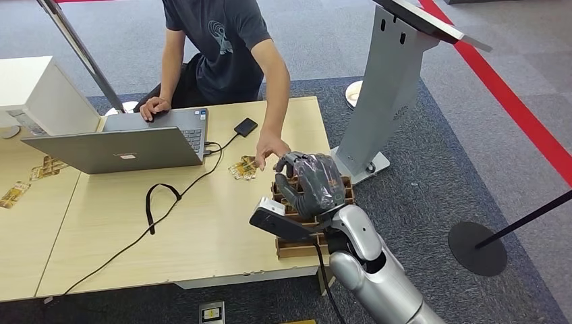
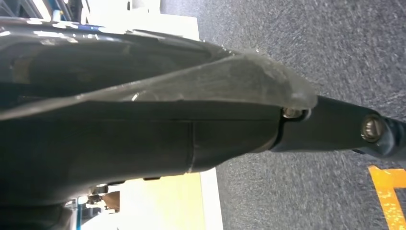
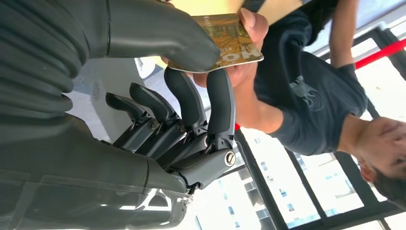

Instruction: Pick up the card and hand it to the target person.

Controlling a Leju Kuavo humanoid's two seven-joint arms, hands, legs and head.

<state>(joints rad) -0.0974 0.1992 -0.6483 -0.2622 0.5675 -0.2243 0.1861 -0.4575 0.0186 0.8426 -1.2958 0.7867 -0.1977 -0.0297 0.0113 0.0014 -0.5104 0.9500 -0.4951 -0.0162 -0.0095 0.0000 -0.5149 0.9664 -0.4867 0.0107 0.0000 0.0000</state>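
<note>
While the person's hand grips its far edge, right hand fingers pinch the card.

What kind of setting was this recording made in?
Probably an office lobby or reception area: a wooden desk with a laptop on grey carpet, a kiosk stand beside it, and a red floor line with a barrier post base.

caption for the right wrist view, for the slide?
Right robot hand pinches the card as the person's hand takes hold.
</note>
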